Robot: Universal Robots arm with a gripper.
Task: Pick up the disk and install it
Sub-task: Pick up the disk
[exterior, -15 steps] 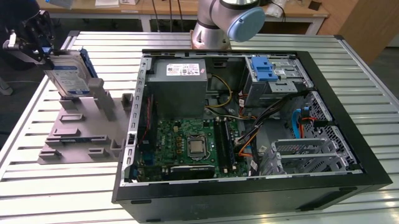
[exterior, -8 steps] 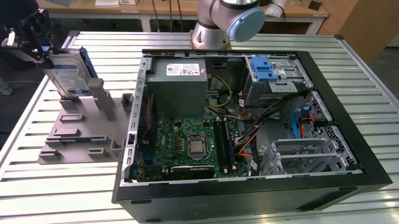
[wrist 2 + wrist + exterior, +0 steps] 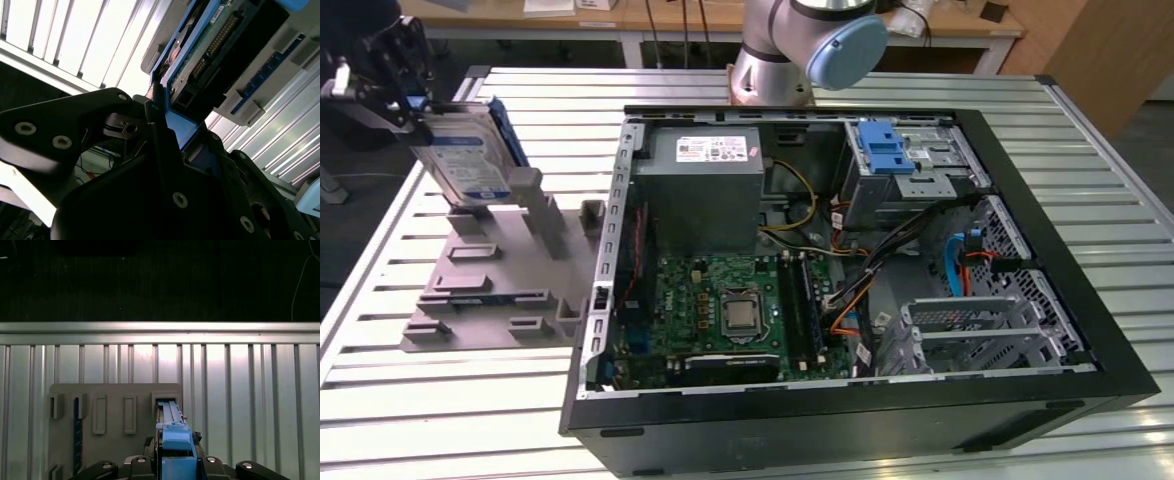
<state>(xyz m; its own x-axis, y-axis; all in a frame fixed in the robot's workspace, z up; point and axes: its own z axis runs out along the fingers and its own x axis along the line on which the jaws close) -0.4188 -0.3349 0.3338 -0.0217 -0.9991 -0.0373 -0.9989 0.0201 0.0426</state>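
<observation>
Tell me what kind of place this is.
Likely a robotics lab bench: an open PC case on a slatted metal table, a grey parts fixture beside it, and the arm's gripper holding the disk at that fixture. Workbenches stand behind.

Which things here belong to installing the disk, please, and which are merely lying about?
Job in hand:
disk, held in the gripper
drive cage, probably its destination
case

Lying about:
power supply
motherboard
holder
table
</observation>
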